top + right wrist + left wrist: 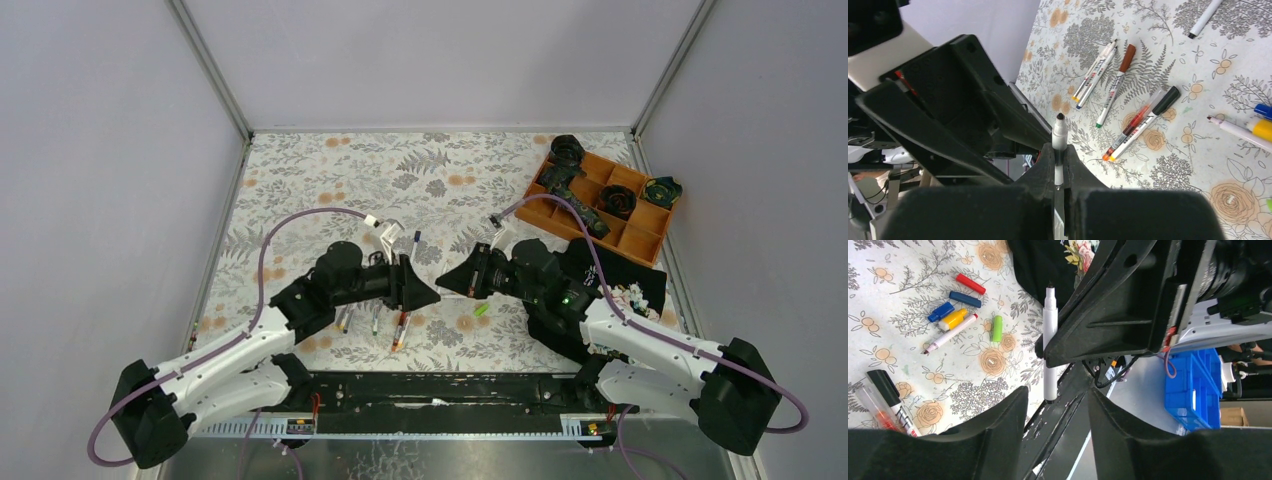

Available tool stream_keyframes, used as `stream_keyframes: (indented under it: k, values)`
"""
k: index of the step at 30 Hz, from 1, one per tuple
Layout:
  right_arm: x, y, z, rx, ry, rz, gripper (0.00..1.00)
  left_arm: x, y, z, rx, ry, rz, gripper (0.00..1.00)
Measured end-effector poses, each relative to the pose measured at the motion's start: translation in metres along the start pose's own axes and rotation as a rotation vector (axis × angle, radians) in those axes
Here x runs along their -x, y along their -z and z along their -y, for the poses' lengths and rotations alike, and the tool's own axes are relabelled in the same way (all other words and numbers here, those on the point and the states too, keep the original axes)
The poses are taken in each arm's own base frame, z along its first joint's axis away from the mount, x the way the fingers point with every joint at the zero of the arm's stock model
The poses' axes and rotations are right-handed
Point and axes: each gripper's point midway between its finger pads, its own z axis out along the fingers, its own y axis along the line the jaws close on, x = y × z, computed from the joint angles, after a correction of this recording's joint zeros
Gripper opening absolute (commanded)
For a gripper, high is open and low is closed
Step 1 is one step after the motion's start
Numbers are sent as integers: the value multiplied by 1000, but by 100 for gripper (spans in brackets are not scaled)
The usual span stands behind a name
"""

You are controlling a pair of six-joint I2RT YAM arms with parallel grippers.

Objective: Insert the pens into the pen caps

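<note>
The right end effector (1060, 172) is shut tight on a white pen (1059, 137), and the pen's black tip sticks out past its fingers. The left end effector (1055, 401) sits near the pen's other end. It is partly open and has nothing in it. The pen caps (996, 328) lie down on the desk (1168, 45), below the two end effectors and a bit to the side. More pens (1118, 85) lie below the left one. I think the trouble is that no cap is up here to meet the pen. If the left end effector comes closer, a finger could bump the pen, tip it sideways, or knock it loose so it falls.
</note>
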Motion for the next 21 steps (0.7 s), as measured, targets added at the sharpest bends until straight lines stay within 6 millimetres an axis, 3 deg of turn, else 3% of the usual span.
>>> stream_keyframes:
  k: [9,14,21]
  values:
    - [1,3,-20,72,-11,-21,0,-10,-13,-3,2,4,-39,28]
    - [1,4,-22,81,-14,-25,0,-3,-16,5,-26,10,-12,0]
    - [4,6,-24,80,-12,-18,35,-2,-17,7,-40,15,1,0]
